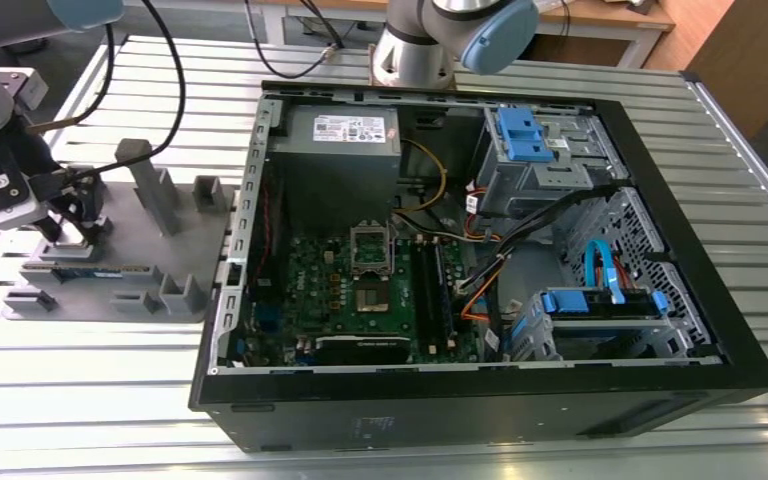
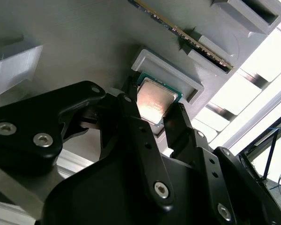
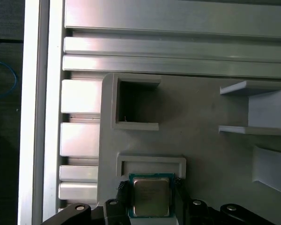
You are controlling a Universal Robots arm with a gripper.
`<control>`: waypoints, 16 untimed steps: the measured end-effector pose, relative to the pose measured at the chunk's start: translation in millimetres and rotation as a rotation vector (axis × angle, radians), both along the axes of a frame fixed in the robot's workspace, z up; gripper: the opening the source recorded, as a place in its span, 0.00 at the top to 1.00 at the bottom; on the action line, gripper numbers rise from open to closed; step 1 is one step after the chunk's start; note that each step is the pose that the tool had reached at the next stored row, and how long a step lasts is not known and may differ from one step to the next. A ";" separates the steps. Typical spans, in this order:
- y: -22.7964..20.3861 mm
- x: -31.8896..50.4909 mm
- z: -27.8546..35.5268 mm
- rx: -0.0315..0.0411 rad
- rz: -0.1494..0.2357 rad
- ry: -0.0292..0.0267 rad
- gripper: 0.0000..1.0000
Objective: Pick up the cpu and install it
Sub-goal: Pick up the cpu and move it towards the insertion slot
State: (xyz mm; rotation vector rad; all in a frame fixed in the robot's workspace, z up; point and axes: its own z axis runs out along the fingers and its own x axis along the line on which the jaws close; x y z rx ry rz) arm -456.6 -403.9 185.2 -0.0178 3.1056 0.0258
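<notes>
Black angular fingers (image 2: 133,123) clench the square, silvery-topped cpu (image 3: 150,197) at a matte grey moulded tray (image 3: 201,108), resting on the ribbed aluminium counter (image 3: 178,47).

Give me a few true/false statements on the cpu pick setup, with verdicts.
1. The cpu lies on the grey tray, outside the computer case. True.
2. The hand hangs over the motherboard. False: it is at the cpu on the tray, to the exterior view's left of the case.
3. The case lies open with its motherboard showing. True.
4. The drive bay latches are red. False: they are blue.
</notes>
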 end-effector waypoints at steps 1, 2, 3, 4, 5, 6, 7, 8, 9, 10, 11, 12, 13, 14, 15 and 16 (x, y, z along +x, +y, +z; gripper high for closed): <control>0.0 0.0 1.0 0.0002 0.000 -0.0004 0.53; 0.0 0.1 2.2 0.0002 0.000 -0.0004 0.53; 0.0 0.0 3.6 0.0002 0.000 -0.0003 0.53; 0.0 0.0 5.0 0.0002 0.000 -0.0004 0.53; 0.0 0.1 6.5 0.0002 0.000 -0.0003 0.53; 0.0 0.0 8.2 0.0002 0.000 -0.0003 0.53; 0.0 0.0 9.7 0.0002 0.000 -0.0003 0.53; 0.0 0.0 10.6 0.0002 0.000 -0.0003 0.53; 0.0 0.1 11.4 0.0002 0.000 -0.0004 0.53; 0.0 0.1 12.5 0.0002 0.000 -0.0004 0.53; 0.0 0.1 14.0 0.0002 0.000 -0.0003 0.53; 0.1 0.1 15.8 0.0002 0.000 -0.0004 0.53; 0.0 0.0 17.7 0.0002 0.000 -0.0004 0.53; 0.0 0.1 19.7 0.0002 0.000 -0.0004 0.53; 0.1 0.1 21.9 0.0002 0.000 -0.0003 0.53; 0.0 0.1 23.9 0.0002 0.000 -0.0003 0.53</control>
